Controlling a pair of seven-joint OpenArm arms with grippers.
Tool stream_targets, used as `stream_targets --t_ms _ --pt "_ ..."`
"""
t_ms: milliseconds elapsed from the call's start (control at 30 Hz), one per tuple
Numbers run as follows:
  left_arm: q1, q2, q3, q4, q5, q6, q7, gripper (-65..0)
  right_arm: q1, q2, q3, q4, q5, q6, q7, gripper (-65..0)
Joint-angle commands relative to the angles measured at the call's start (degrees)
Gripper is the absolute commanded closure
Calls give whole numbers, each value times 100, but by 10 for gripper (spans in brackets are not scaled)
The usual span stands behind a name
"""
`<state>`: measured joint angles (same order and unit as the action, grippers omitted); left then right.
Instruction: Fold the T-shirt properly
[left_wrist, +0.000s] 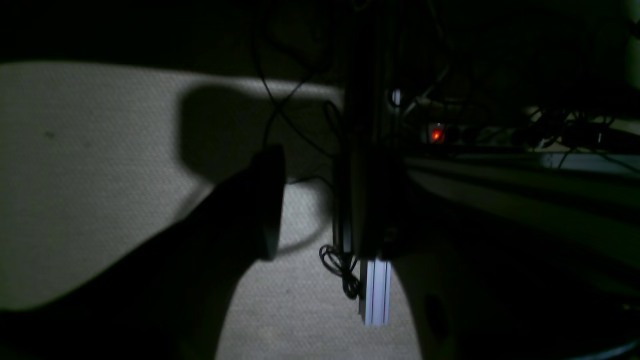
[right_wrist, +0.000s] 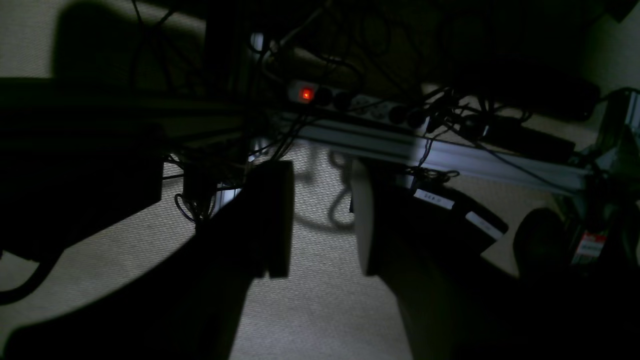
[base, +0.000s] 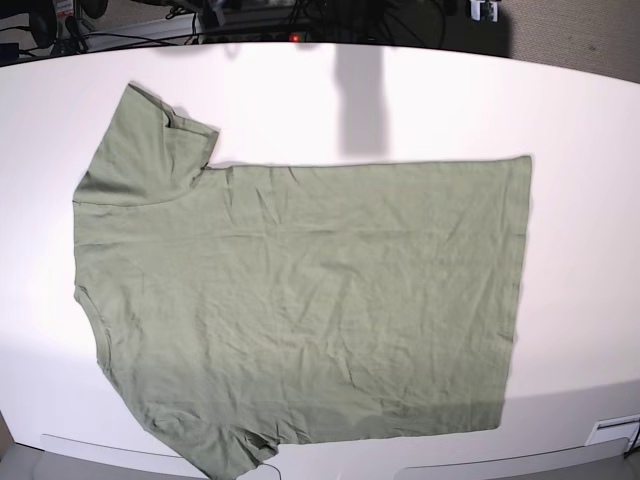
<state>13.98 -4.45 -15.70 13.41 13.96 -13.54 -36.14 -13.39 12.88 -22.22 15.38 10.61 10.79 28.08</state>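
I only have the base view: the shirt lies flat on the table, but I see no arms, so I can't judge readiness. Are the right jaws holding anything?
Observer: No. The right gripper has its jaws apart, with only carpet showing between them.
Operator: And the left?
Observer: The left gripper also looks open and empty, though that view is dark.
Operator: Where are they pointing?
Observer: Both wrist views show the floor, not the T-shirt. The right one also shows a power strip with a red light.
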Motion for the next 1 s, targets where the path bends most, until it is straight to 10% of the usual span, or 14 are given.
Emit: stream_targets --t_ms 0,167,967 --pt "85 -22 4 15 -7 4 -149 -212 -61 52 7 13 2 15 79 -211" --pt "278 -35 4 46 -4 -15 -479 -212 -278 179 7 72 2 94 -623 -211" --pt "2514 -50 4 2662 -7 -13 -892 -212 -3716 1967 9 4430 7 74 -605 -211"
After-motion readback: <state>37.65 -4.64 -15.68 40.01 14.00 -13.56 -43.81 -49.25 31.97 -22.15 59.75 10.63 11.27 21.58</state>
